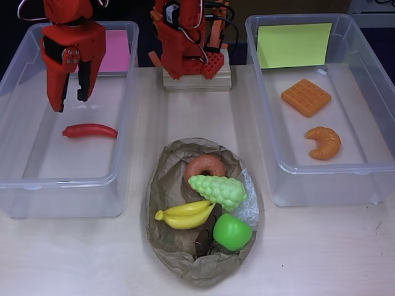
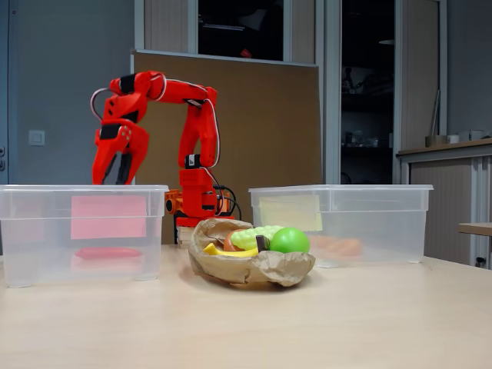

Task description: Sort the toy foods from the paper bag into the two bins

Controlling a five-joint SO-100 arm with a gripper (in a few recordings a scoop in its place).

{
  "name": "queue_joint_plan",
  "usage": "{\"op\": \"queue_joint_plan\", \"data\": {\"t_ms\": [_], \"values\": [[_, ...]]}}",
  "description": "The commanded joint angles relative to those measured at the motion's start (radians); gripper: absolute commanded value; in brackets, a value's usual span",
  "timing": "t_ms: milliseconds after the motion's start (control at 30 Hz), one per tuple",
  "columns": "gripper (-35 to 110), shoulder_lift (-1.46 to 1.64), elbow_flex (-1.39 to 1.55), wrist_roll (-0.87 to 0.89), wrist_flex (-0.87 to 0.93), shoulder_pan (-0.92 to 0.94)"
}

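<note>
My red gripper hangs open and empty over the left bin with the pink label; in the fixed view the gripper is just above that bin's rim. Below it the red chili lies on the bin floor. The right bin with the yellow-green label holds the orange waffle and croissant. The crumpled paper bag lies between the bins, holding the brown donut, pale-green grapes, banana, green apple and a partly hidden chocolate bar.
The arm's base stands on a wooden block at the back, between the bins. Bare tabletop runs along the front edge.
</note>
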Motion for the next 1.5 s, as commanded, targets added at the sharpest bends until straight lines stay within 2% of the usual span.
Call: {"op": "queue_joint_plan", "data": {"t_ms": [0, 200, 300, 433, 667, 867, 1100, 1467], "values": [[19, 0.091, -0.072, -0.046, 0.028, -0.078], [22, 0.115, -0.124, -0.023, 0.058, -0.308], [26, 0.092, -0.141, 0.049, 0.081, -0.443], [28, 0.038, -0.098, 0.233, 0.078, -0.630], [30, -0.147, -0.078, 0.678, 0.012, -0.896], [30, -0.295, -0.095, 0.877, -0.112, -1.006], [29, -0.417, -0.117, 0.939, -0.193, -1.042], [30, -0.528, -0.118, 0.850, -0.279, -0.997]]}}
